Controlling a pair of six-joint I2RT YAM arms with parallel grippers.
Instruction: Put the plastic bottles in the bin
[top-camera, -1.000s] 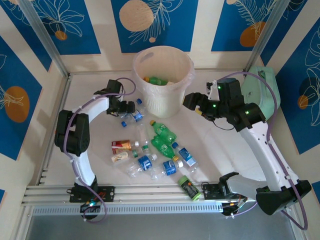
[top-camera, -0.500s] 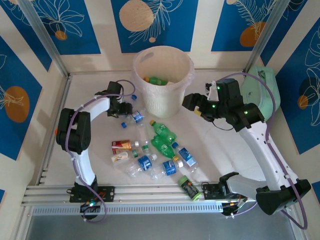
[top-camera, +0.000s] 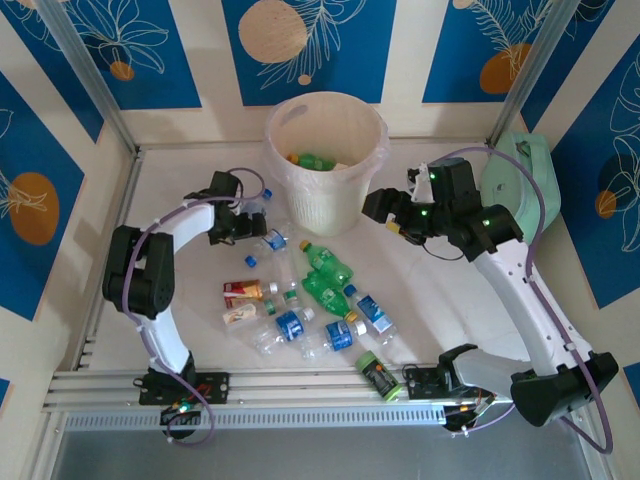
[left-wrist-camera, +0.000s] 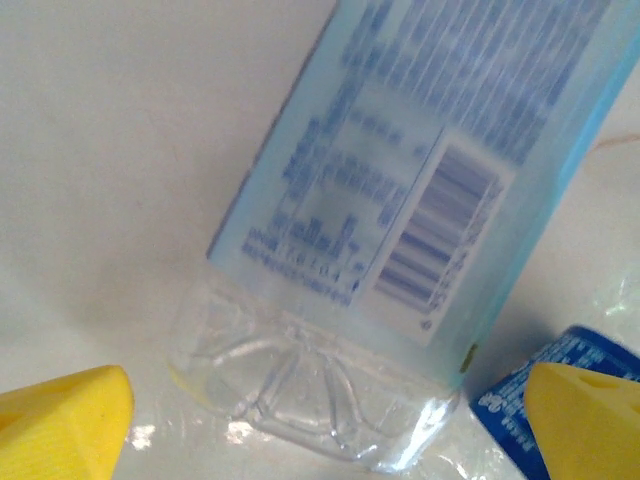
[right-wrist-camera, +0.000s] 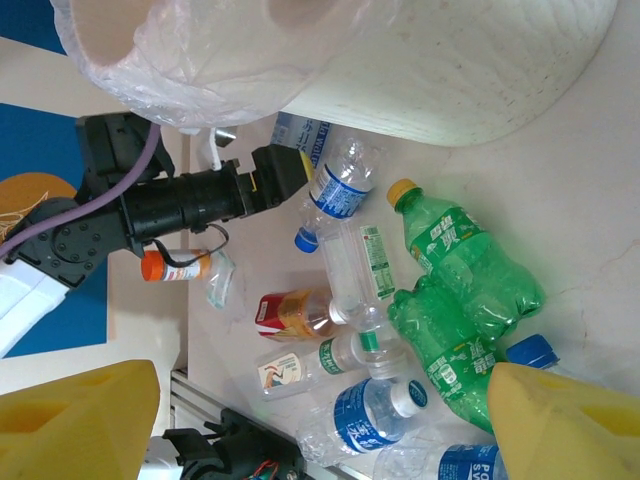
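Status of the left claw (top-camera: 262, 226): open, held low over the bench (top-camera: 435, 298) just left of the foot of the bin (top-camera: 320, 200). Its yellow fingertips (left-wrist-camera: 62, 425) stand wide apart in the left wrist view, and the ribbed base of a clear bottle with a pale blue label (left-wrist-camera: 400, 180) lies between them; contact between fingertip and bottle cannot be confirmed. Status of the right claw (top-camera: 378, 206): open, held above the bench to the right of the bin, nothing between its fingertips (right-wrist-camera: 75, 420). The bin stands upright at the far middle of the bench, lined with a clear bag (right-wrist-camera: 180, 70), and holds at least one green bottle (top-camera: 318, 160). Other plastic bottles (top-camera: 290, 324) lie loose in a cluster on the bench in front of the bin, between the two arms: two green bottles (right-wrist-camera: 450, 250) side by side, several clear ones with blue labels, one red-labelled bottle (right-wrist-camera: 290, 312), one cream-labelled bottle (right-wrist-camera: 285, 372). A dark cylinder with a green cap (top-camera: 376, 376) lies near the front edge; a mint-green case (top-camera: 520, 185) stands at the right.
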